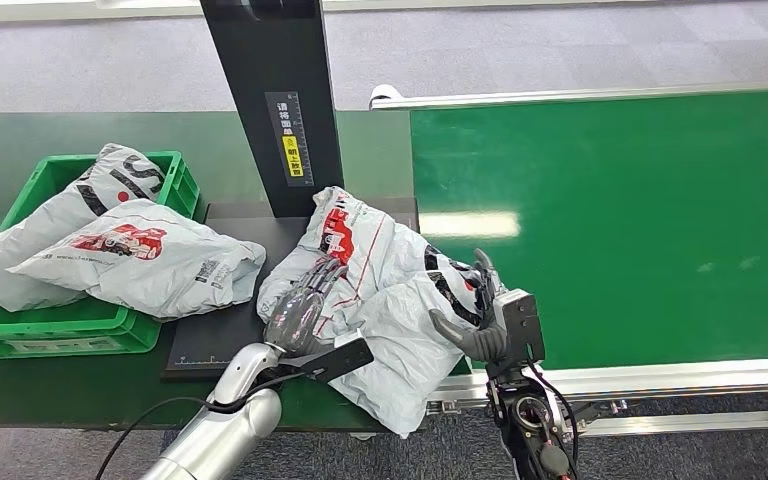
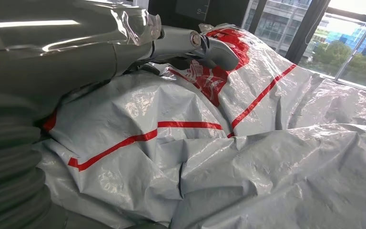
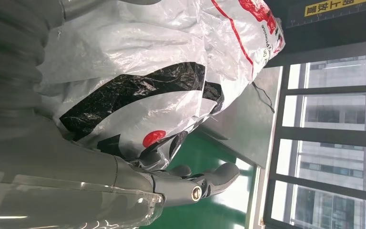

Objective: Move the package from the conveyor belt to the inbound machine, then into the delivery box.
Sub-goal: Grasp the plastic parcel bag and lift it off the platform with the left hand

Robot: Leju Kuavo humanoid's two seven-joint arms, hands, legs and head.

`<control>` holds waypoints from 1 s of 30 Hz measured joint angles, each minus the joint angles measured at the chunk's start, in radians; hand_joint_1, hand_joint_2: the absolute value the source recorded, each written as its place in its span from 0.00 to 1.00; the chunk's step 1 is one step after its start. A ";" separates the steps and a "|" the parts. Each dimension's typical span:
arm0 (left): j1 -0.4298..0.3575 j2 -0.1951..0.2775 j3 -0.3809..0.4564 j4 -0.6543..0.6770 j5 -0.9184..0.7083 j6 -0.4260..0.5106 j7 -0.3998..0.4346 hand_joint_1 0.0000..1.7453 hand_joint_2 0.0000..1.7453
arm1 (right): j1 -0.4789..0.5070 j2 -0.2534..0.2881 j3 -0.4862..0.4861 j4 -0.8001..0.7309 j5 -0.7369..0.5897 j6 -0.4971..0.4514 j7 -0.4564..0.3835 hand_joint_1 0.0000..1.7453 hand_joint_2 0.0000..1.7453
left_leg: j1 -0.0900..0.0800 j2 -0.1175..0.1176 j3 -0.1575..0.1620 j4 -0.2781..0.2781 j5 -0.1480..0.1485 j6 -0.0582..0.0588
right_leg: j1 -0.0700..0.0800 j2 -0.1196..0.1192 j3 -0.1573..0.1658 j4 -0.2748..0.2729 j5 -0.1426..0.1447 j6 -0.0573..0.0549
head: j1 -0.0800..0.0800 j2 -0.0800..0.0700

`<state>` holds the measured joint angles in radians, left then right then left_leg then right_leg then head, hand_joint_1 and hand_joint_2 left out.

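Observation:
A crumpled grey-white plastic package with red print and black marks lies half on the inbound machine's black platform and half over the near edge of the green conveyor belt. It may be two bags overlapping; I cannot tell. My left hand rests flat on its left side, fingers stretched out; its fingertips lie on the red print of the package. My right hand sits open against the right end. There the package bulges between the fingers and the thumb.
The machine's black column rises just behind the package. A green delivery box stands at the left on the dark table and holds two similar packages that spill over its rim. The belt's metal frame runs along the near right.

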<state>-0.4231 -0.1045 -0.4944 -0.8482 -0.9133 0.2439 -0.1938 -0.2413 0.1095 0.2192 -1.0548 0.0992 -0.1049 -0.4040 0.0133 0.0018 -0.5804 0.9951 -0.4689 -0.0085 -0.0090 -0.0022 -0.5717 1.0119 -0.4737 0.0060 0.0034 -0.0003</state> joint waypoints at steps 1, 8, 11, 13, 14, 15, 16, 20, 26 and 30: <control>0.000 0.000 0.000 0.001 0.000 0.000 0.000 0.00 1.00 | 0.001 0.000 0.000 0.000 0.000 0.000 0.000 0.00 1.00 | 0.000 0.000 0.000 0.000 0.000 0.000 | 0.000 0.000 0.000 0.000 0.000 0.000 | 0.000 0.000; 0.000 -0.001 0.000 0.006 0.000 -0.021 0.000 0.94 1.00 | 0.006 0.000 -0.001 -0.001 0.005 0.001 0.000 0.00 1.00 | 0.000 0.000 0.000 0.000 0.000 0.000 | 0.000 0.000 0.000 0.000 0.000 0.000 | 0.000 0.000; 0.000 -0.001 0.000 0.006 0.001 -0.033 -0.003 0.95 1.00 | 0.012 0.000 -0.001 -0.001 0.014 0.001 0.000 0.00 1.00 | 0.000 0.000 0.000 0.000 0.000 0.000 | 0.000 0.000 0.001 0.000 0.000 0.000 | 0.000 0.000; 0.000 0.000 0.001 0.006 0.003 -0.037 -0.010 0.97 1.00 | 0.015 0.000 -0.001 -0.002 0.019 0.001 0.000 0.00 1.00 | 0.000 0.000 0.000 0.000 0.000 0.000 | 0.000 0.000 0.001 0.000 0.000 0.000 | 0.000 0.000; 0.000 0.000 0.002 0.006 0.005 -0.039 -0.013 0.98 1.00 | 0.016 0.000 -0.001 -0.003 0.021 0.001 0.000 0.00 1.00 | 0.000 0.000 0.001 0.000 0.000 0.000 | 0.000 0.000 0.001 0.000 0.000 0.000 | 0.000 0.000; -0.001 0.000 0.002 0.006 0.007 -0.041 -0.017 0.99 1.00 | 0.017 0.000 -0.001 -0.004 0.024 0.001 0.000 0.00 1.00 | 0.000 0.000 0.001 0.000 0.000 0.000 | 0.000 0.000 0.001 0.000 0.000 0.000 | 0.000 0.000; -0.002 0.000 0.003 0.006 0.009 -0.042 -0.019 1.00 1.00 | 0.018 0.000 -0.001 -0.006 0.027 0.001 0.001 0.00 1.00 | 0.000 0.000 0.001 0.000 0.000 0.000 | 0.000 0.000 0.001 0.000 0.000 0.000 | 0.000 0.000; -0.008 -0.002 0.007 0.006 0.016 -0.045 -0.008 1.00 1.00 | 0.024 0.001 -0.003 -0.013 0.037 0.003 0.006 0.00 1.00 | 0.000 0.000 0.001 0.000 0.000 0.000 | 0.000 0.000 0.001 0.000 0.000 0.000 | 0.000 0.000; -0.015 -0.012 0.028 0.006 0.024 -0.061 0.034 1.00 1.00 | 0.031 0.002 -0.010 -0.018 0.054 0.018 0.013 0.00 1.00 | 0.000 0.001 0.001 0.000 0.000 0.000 | 0.000 0.000 0.001 0.000 0.000 0.000 | 0.000 0.000; -0.016 -0.015 0.032 0.006 0.019 -0.062 0.038 1.00 1.00 | 0.032 0.003 -0.014 -0.018 0.056 0.018 0.013 0.00 1.00 | 0.000 0.001 0.002 0.000 0.000 0.000 | 0.000 0.000 0.001 0.000 0.000 0.000 | 0.000 0.000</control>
<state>-0.4390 -0.1194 -0.4621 -0.8419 -0.8947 0.1823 -0.1557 -0.2093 0.1122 0.2051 -1.0727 0.1555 -0.0869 -0.3914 0.0133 0.0027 -0.5788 0.9948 -0.4692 -0.0086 -0.0089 -0.0021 -0.5704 1.0119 -0.4737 0.0060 0.0034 -0.0004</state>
